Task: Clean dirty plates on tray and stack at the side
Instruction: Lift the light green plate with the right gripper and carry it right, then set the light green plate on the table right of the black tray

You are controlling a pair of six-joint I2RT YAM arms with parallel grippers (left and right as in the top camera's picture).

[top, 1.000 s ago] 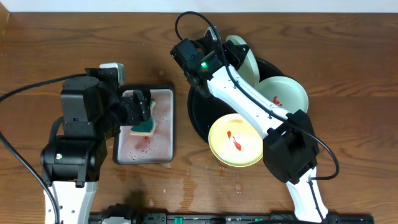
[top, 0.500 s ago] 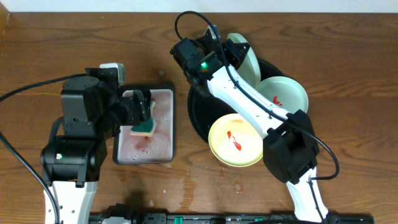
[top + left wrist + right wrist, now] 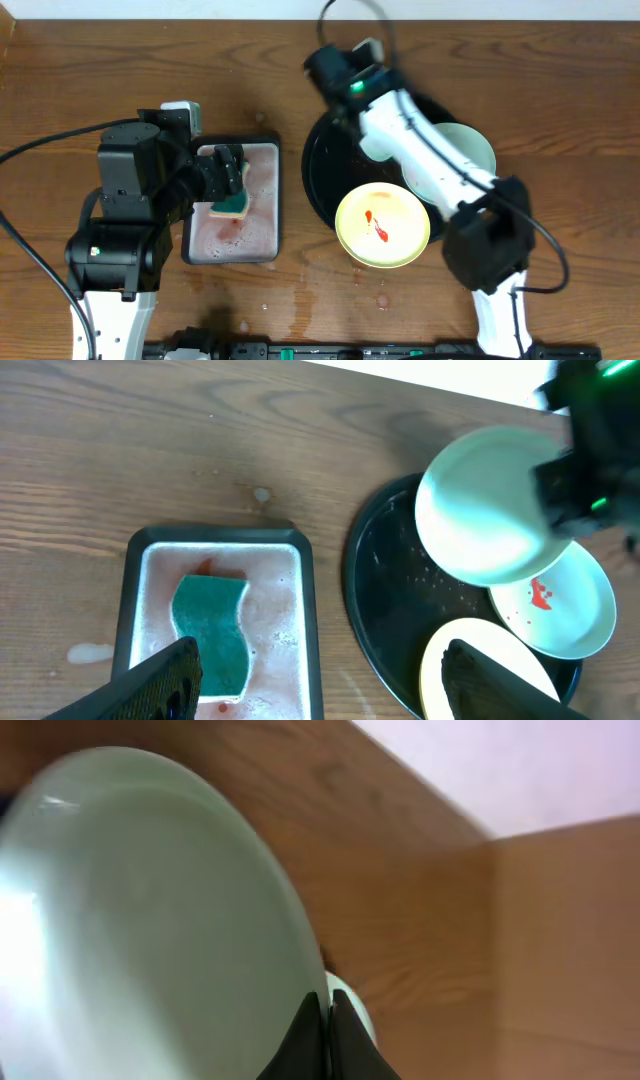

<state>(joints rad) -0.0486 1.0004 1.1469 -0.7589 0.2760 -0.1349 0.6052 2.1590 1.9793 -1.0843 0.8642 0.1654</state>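
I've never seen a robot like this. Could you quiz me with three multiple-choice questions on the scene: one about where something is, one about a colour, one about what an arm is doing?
1. Where is the sponge?
A) in the small tray
B) in a bucket
C) on a shelf

2. What colour is the sauce on the yellow plate?
A) brown
B) white
C) red

3. What is the right end effector doing?
A) open and empty
B) shut on a mint plate
C) shut on a cloth

Answers:
1 A, the sponge lies inside the small tray's rim.
2 C, a red smear sits near the yellow plate's middle.
3 B, the right wrist view shows its fingers pinched on the mint plate's rim.
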